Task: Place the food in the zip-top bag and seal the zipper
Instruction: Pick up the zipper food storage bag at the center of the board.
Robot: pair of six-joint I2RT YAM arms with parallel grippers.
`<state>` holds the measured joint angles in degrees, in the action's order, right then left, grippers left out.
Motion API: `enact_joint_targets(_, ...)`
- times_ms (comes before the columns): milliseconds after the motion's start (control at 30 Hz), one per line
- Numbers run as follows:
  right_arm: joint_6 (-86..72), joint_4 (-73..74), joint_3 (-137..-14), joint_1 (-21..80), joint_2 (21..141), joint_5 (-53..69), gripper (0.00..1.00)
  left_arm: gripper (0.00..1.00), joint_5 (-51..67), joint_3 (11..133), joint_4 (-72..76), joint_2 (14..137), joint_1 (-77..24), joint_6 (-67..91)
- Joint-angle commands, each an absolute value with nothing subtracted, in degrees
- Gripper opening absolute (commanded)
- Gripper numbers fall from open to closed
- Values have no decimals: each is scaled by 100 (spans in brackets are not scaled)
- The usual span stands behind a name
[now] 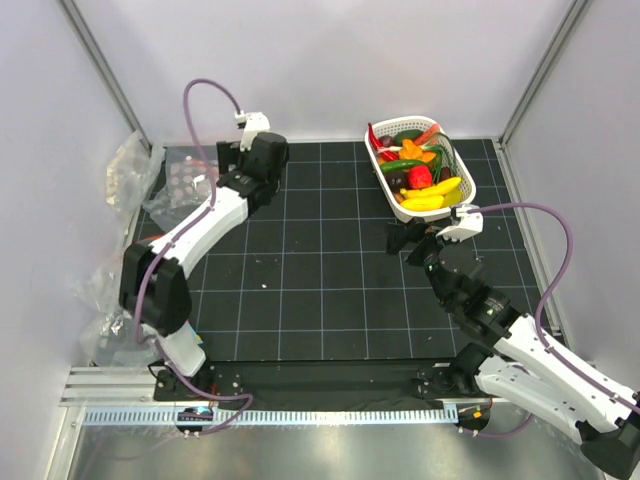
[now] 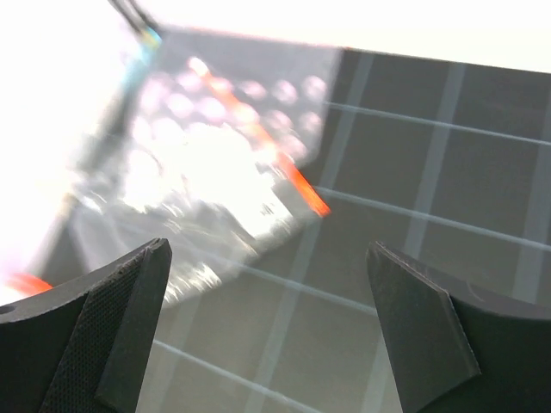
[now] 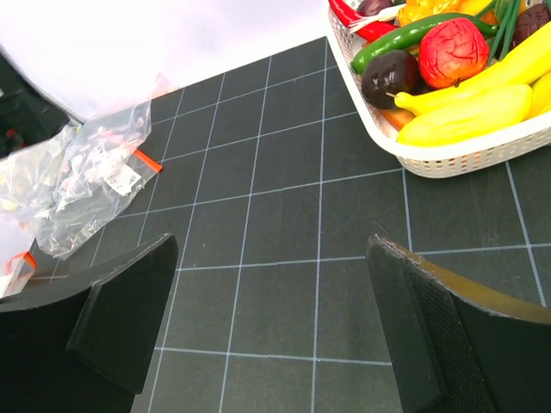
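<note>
1. Jaws of the left arm [image 1: 200, 225]: open, with nothing between them. They hang over the far left part of the counter [image 1: 320, 290] and face the zip-top bag [image 2: 232, 129].
2. Jaws of the right arm [image 1: 520, 345]: open, with nothing between them. They hang over bare counter just in front of the white basket [image 3: 465, 155].
3. Food [image 1: 425, 180]: every visible piece lies in the basket at the far right of the counter, well apart from the bag. Yellow bananas [image 3: 469, 112] lie along the near wall. A red strawberry [image 3: 454, 47], a dark purple piece [image 3: 389, 73] and a green pepper [image 3: 405, 34] sit behind them.
4. Zip-top bag: clear and crumpled, with a patch of pale dots, lying on the counter. The left wrist view is blurred. An orange-red strip [image 2: 275, 155] crosses the bag there; whether it belongs to this bag cannot be told. Whether the mouth is open or sealed cannot be told.
5. Other clear bags [image 1: 105, 290] lie heaped along the left edge of the counter.
</note>
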<state>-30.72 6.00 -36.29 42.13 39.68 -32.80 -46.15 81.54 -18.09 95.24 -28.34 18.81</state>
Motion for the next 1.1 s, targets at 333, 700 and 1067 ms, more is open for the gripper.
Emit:
enact_joint_targets(333,-2971,325,-3612,4201,3727,-3287,100,100,-5010,11212,-3312,12574,-2356,-773)
enact_joint_targets(700,-2988,308,-3604,4201,3683,-3217,100,100,-5229,12989,-5026,14290,-1723,-133)
enact_joint_targets(1067,-2918,220,-3551,4201,3612,-3191,100,0,-4783,13018,-5230,13704,-1643,694)
